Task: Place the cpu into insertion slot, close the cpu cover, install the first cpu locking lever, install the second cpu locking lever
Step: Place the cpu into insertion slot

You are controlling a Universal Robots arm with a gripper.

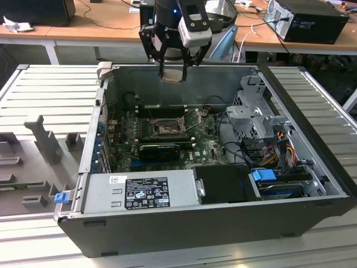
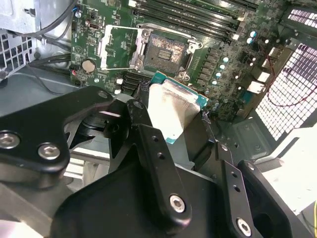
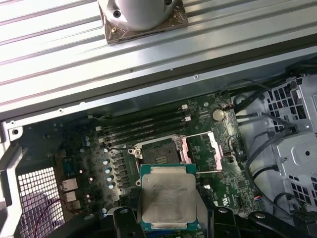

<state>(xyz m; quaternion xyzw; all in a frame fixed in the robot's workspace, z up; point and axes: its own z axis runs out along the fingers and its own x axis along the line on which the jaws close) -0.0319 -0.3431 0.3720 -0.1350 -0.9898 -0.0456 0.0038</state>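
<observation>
- Exterior view: I noted the gripper point(image 1: 173, 71) over the far wall of the case point(image 1: 223, 223), jaws clamped on the cpu point(image 1: 172, 77).
- Second wrist view: the insertion slot point(image 2: 161, 49) lay bare, and the cpu cover point(image 2: 118, 47) stood open beside it.
- First wrist view: the cpu point(image 3: 167, 198) was held clear of the slot.

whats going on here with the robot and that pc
The robot arm's hand holds the cpu above the open computer case. On the board below, the insertion slot is empty and the cpu cover is swung open beside it, so the chip is not yet placed.
</observation>
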